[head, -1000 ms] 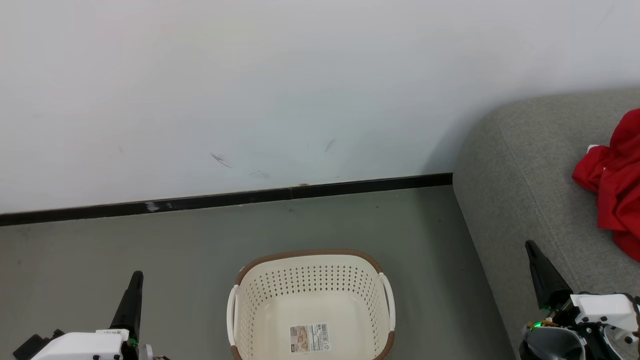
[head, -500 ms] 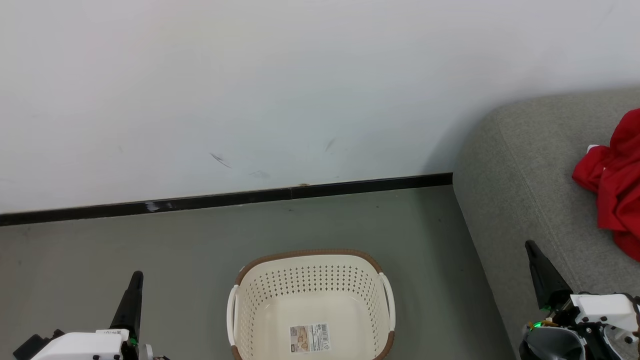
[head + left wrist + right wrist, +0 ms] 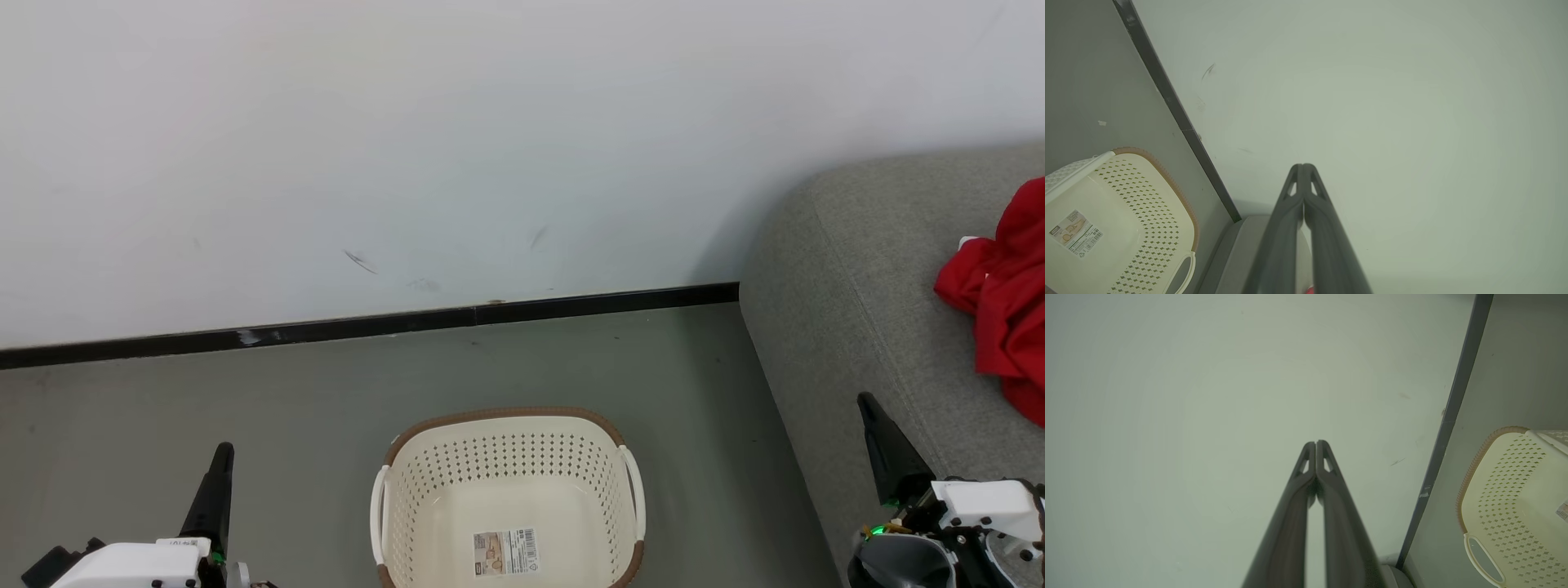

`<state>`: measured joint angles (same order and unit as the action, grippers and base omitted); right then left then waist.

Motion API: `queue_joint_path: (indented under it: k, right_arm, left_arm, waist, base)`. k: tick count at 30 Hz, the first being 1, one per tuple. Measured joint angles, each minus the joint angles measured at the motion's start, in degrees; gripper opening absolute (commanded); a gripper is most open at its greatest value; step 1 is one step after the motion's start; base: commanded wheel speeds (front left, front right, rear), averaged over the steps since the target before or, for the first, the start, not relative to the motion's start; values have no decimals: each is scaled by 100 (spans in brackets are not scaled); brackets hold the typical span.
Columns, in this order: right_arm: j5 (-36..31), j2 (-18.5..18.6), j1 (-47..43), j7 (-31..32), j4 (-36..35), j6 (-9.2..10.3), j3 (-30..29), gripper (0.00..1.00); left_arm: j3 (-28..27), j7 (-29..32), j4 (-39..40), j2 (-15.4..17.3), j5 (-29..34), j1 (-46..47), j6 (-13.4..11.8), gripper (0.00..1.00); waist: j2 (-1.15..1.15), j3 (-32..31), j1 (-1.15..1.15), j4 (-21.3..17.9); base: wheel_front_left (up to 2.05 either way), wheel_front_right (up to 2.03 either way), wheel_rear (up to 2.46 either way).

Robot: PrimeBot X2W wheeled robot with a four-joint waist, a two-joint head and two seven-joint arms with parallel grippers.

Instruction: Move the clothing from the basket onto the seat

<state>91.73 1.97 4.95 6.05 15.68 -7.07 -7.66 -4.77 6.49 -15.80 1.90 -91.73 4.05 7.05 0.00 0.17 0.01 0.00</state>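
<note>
The bright red soft fabric clothing (image 3: pixel 1002 302) lies bunched on the large grey woven-fabric seat (image 3: pixel 849 286), at the right edge of the head view, with a bit of white trim showing at its upper left. How many garments make up the heap cannot be told. The oval cream-white plastic basket (image 3: pixel 506 453), with perforated walls, a brown rim and white side handles, stands on the grey floor (image 3: pixel 245 392) just beside the seat's left end; inside it there is a paper sticker (image 3: pixel 505 552) on its bottom and no fabric.

The left gripper (image 3: pixel 224 451) hangs over the floor to the left of the basket, its two long dark fingers pressed together on nothing. The right gripper (image 3: pixel 865 402) is above the seat's left side, well apart from the clothing, likewise closed and empty. Both wrist views confirm the fingertips meet. Behind everything rises a pale wall (image 3: pixel 490 122) with faint scuff marks, edged by a black baseboard (image 3: pixel 367 325).
</note>
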Motion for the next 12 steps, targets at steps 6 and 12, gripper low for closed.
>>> queue_joint_path:
  k: [6, 12]
  right_arm:
    - [0, 0, 0, 0, 0, 0, -1, 0]
    - [0, 0, 0, 0, 0, 0, -1, 0]
  left_arm:
    - [0, 0, 0, 0, 0, 0, 0, 0]
    - [0, 0, 0, 0, 0, 0, 0, 0]
  waist:
    - [0, 0, 0, 0]
    - [0, 0, 0, 0]
  base:
    - [0, 0, 0]
    - [0, 0, 0]
